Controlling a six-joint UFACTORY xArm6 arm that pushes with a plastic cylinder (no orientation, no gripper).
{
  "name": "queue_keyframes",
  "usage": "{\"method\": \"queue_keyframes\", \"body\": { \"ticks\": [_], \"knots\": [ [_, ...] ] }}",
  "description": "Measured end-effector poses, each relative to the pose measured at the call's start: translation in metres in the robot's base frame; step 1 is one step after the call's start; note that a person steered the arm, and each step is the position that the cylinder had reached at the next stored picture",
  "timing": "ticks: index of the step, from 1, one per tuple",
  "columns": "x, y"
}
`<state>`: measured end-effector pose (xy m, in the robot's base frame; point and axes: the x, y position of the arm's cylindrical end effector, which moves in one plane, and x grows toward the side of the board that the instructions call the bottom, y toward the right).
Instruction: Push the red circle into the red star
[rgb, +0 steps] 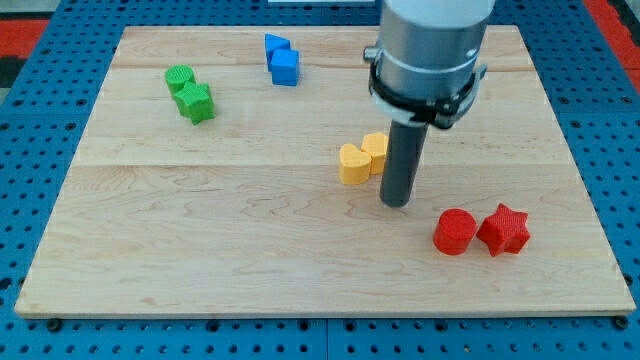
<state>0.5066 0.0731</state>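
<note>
The red circle lies at the board's lower right, touching or almost touching the red star on its right. My tip rests on the board to the upper left of the red circle, a short gap away. The tip stands just right of and below the two yellow blocks. The dark rod rises from the tip to the grey arm body at the view's top.
Two yellow blocks sit together just left of the rod. Two green blocks lie at the upper left. Two blue blocks lie at the top centre. The wooden board ends near the view's bottom.
</note>
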Motion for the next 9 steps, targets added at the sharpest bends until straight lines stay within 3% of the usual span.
{"method": "queue_keyframes", "body": {
  "ticks": [2, 3, 5, 9],
  "knots": [
    [0.059, 0.014],
    [0.059, 0.032],
    [0.019, 0.032],
    [-0.014, 0.048]
  ]
}}
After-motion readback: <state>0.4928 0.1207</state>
